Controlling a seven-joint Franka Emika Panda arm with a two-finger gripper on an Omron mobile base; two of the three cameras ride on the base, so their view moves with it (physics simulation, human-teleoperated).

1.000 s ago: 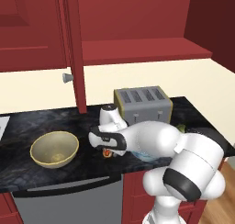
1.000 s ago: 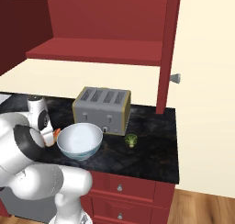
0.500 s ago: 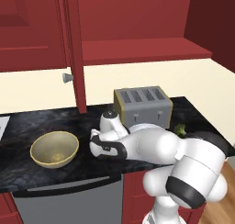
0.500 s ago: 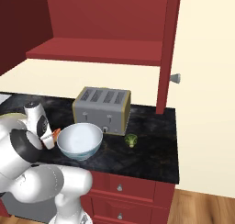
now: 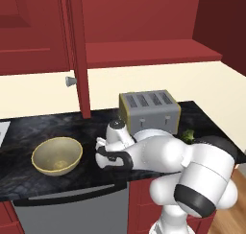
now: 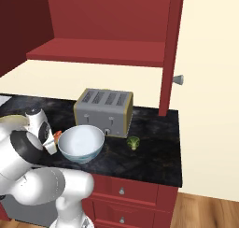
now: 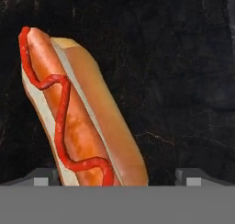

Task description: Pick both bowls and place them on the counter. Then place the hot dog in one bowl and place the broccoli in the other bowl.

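The hot dog (image 7: 78, 122), a sausage with a red squiggle in a tan bun, lies on the black counter (image 7: 183, 58) right under my hand. My gripper (image 7: 118, 178) is open, its tips low on either side of the hot dog's near end, the bun closer to the left tip. From the left base view the gripper (image 5: 106, 157) points down at the counter (image 5: 29, 132), to the right of the olive-tan bowl (image 5: 56, 155). The white blue-patterned bowl (image 6: 81, 143) stands on the counter (image 6: 154, 147) beside my hand; a sliver of hot dog (image 6: 57, 136) shows at its left. The broccoli (image 6: 134, 142) (image 5: 188, 134) lies right of it.
A silver toaster (image 5: 149, 111) (image 6: 105, 111) stands at the back of the counter behind the bowls. An open red cabinet door (image 5: 77, 51) hangs above the counter, with a red shelf (image 6: 98, 52) over the toaster. The counter's front edge runs just below my hand.
My hand has come down toward the counter over the hot dog, which it now covers in the left base view. The jaws stay open; bowls and broccoli have not moved.
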